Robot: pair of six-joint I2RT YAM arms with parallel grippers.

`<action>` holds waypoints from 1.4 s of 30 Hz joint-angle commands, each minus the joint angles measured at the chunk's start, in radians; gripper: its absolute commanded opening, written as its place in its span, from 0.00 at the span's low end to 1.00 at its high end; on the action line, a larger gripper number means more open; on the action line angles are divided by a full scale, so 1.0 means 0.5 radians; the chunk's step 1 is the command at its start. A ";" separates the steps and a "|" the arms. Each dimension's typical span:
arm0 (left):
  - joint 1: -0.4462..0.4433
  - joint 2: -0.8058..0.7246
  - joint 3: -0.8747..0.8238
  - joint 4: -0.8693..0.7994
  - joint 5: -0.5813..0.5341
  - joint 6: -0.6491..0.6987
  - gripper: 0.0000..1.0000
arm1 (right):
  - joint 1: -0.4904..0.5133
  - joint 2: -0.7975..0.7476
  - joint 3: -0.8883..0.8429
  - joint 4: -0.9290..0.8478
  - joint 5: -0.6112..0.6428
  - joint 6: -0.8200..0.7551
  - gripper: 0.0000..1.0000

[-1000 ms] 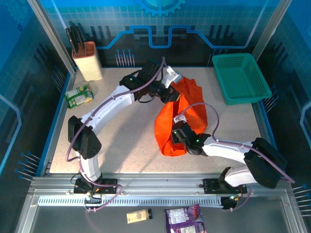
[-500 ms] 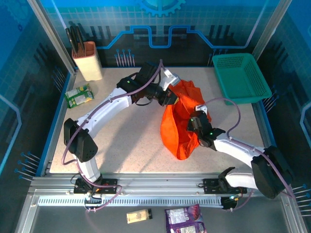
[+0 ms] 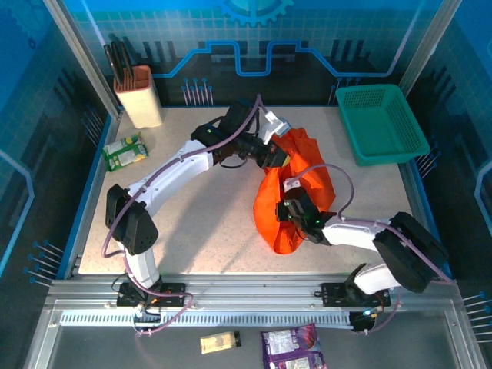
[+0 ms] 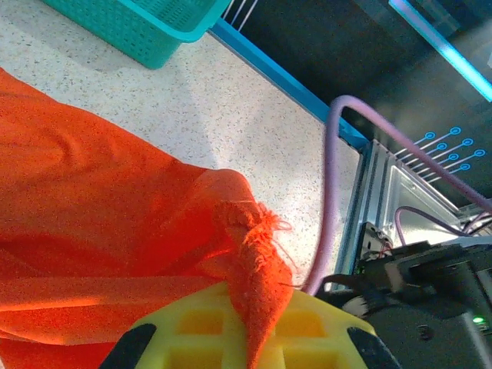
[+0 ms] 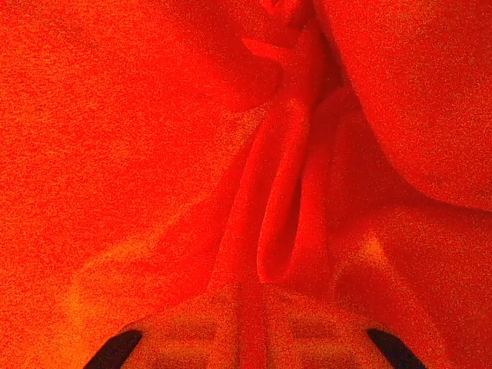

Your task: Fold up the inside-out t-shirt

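Note:
The inside-out t-shirt (image 3: 270, 207) is a bunched orange-red heap on the table right of centre. My left gripper (image 3: 278, 157) holds its far upper edge. In the left wrist view the yellow fingers (image 4: 192, 327) of my left gripper (image 4: 257, 311) are shut on a frayed fold of the t-shirt (image 4: 115, 200). My right gripper (image 3: 290, 209) is pressed into the middle of the heap. In the right wrist view the t-shirt (image 5: 154, 115) is all around, and a narrow fold of it runs between the nearly closed fingers of my right gripper (image 5: 261, 300).
A teal mesh basket (image 3: 382, 123) (image 4: 146, 27) stands at the far right corner. A beige holder with dark tools (image 3: 138, 96) is at the far left, with a green packet (image 3: 124, 151) near it. Two packets (image 3: 292, 346) lie below the front rail.
My right gripper swung up and right with the cloth, then came back left and nearer. The heap's lower end moved slightly right and nearer. My left gripper shifted slightly right, still holding.

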 commanded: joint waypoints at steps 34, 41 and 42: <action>-0.272 -0.398 0.237 -0.225 0.366 0.249 0.00 | -0.200 0.950 1.084 -1.103 -0.014 0.140 0.84; -0.085 -0.373 0.164 -0.188 -0.059 0.017 0.00 | -0.186 0.806 0.941 -1.077 -0.154 0.109 0.24; -0.034 -0.379 0.119 -0.141 -0.092 -0.042 0.00 | -0.178 0.764 0.920 -1.072 -0.181 0.101 0.13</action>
